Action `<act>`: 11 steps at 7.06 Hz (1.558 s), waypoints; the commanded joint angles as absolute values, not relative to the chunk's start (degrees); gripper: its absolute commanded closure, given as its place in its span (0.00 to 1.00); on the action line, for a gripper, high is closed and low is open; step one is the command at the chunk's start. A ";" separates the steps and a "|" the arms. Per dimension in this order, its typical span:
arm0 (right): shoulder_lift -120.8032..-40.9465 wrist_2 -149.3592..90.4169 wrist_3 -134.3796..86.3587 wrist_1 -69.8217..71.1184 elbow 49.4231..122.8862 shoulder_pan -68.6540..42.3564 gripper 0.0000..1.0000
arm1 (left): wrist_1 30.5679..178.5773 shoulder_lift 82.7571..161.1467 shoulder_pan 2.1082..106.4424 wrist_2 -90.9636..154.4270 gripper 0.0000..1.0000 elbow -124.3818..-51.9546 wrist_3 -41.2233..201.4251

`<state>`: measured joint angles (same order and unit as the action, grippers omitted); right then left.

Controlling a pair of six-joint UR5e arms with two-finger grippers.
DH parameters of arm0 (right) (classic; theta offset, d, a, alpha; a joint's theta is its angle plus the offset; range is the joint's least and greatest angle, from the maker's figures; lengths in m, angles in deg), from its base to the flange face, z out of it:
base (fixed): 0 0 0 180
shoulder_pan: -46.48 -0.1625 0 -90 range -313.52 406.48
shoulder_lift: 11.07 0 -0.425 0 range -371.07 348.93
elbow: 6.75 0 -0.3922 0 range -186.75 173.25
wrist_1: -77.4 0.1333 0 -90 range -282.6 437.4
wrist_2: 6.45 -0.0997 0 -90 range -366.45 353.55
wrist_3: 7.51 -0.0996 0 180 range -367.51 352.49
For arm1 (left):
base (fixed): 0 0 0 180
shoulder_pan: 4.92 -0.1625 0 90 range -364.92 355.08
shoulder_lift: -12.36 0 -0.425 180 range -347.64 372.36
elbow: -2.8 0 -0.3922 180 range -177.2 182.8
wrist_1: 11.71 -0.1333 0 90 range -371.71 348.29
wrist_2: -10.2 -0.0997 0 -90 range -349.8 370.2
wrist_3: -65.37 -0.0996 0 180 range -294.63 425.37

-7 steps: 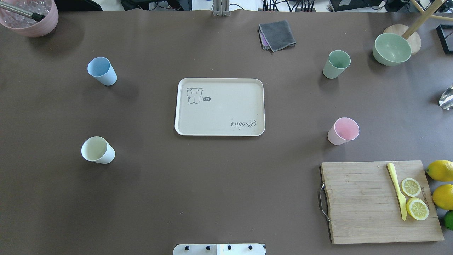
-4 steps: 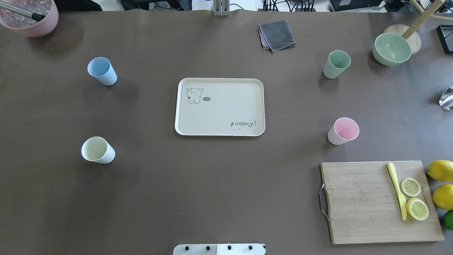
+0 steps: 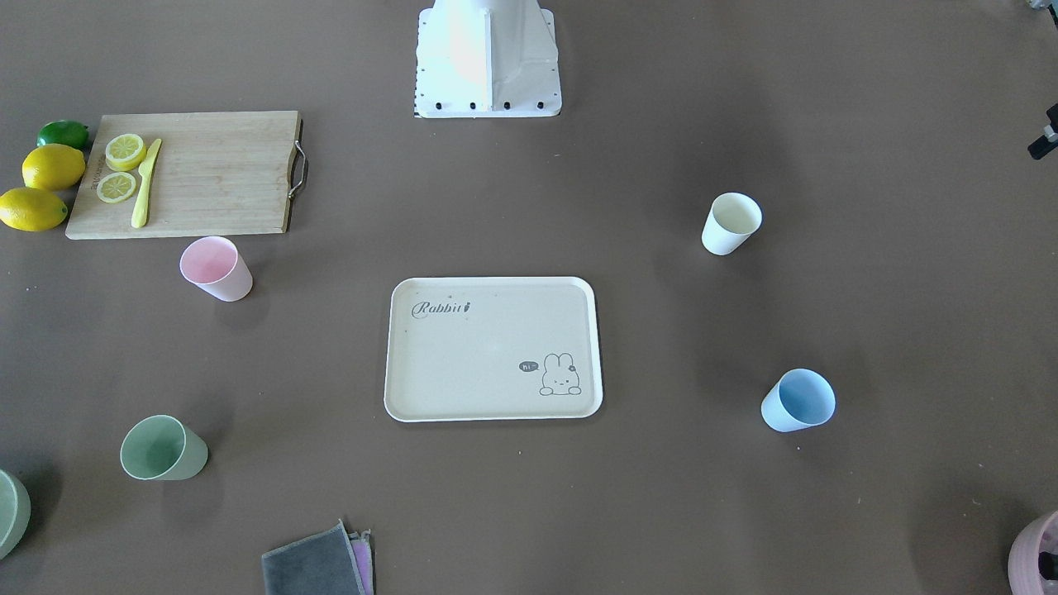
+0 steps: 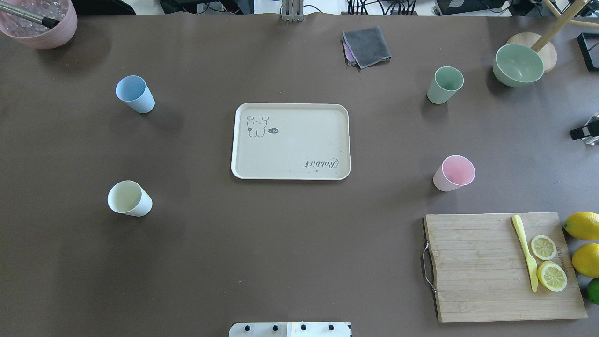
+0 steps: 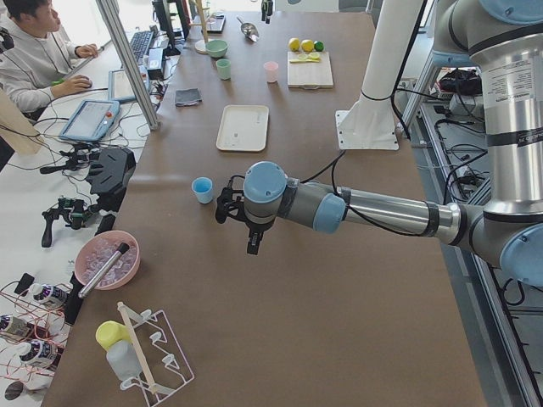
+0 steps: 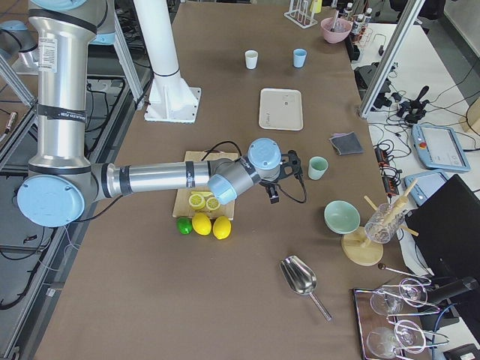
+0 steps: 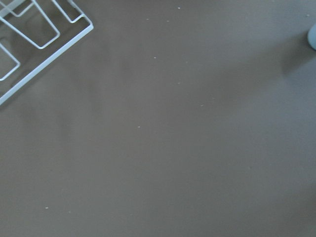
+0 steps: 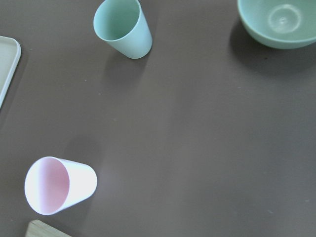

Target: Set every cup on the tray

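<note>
The beige Rabbit tray (image 4: pixel 290 150) lies mid-table with no cup on it. Four cups stand upright on the table around it: blue (image 4: pixel 135 94) and cream-white (image 4: pixel 129 198) on the left, sage green (image 4: pixel 445 84) and pink (image 4: pixel 453 173) on the right. My right gripper (image 4: pixel 585 133) shows only as a dark tip at the right edge; the right wrist view looks down on the pink cup (image 8: pixel 59 185) and the green cup (image 8: pixel 123 27). My left gripper (image 5: pixel 224 205) hovers high over bare table, well left of the cups. I cannot tell whether either gripper is open.
A bamboo cutting board (image 4: pixel 482 271) with lemon slices and a yellow knife lies front right, with whole lemons (image 4: pixel 582 224) beside it. A green bowl (image 4: pixel 518 64), a grey cloth (image 4: pixel 366 46) and a mauve pot (image 4: pixel 42 28) stand at the back. A wire rack (image 7: pixel 39 39) stands beyond the table's left part.
A dark part of my right gripper has come into the overhead view at the right edge. The cups and the tray have not moved.
</note>
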<state>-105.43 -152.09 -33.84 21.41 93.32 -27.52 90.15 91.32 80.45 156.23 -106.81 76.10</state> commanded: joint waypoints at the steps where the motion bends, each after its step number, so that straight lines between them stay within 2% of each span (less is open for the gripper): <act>1: -102.48 -144.41 -53.23 25.10 95.89 -15.28 0.01 | 94.72 92.59 76.75 156.54 0.02 -107.41 86.50; 3: -99.51 -138.12 -56.54 24.93 95.65 -6.64 0.03 | 97.08 96.29 70.09 150.70 0.02 -108.37 98.11; 5: -99.31 -138.02 -56.64 24.92 94.24 -5.73 0.12 | 97.98 96.99 66.64 148.64 0.02 -107.77 102.19; 7: -97.30 -136.36 -56.47 25.10 89.25 -5.37 0.20 | 97.98 97.26 64.79 146.78 0.02 -108.03 102.63; 8: -97.29 -136.70 -56.55 25.10 88.70 -5.29 0.37 | 98.07 97.96 63.99 146.78 0.02 -108.20 107.07; 9: -97.37 -137.40 -56.55 25.10 89.04 -5.37 0.88 | 98.16 98.40 62.59 146.78 0.02 -108.99 110.08; 10: -97.38 -138.02 -56.47 25.10 89.22 -5.20 1.00 | 98.24 98.49 62.32 146.69 0.02 -109.00 110.80; 11: -97.81 -139.33 -56.55 25.10 89.66 -5.28 1.00 | 98.16 98.49 61.88 146.34 0.02 -109.00 111.07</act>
<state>-97.48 -138.07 -56.51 25.10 89.29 -5.27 98.18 98.39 62.48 146.64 -108.91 110.18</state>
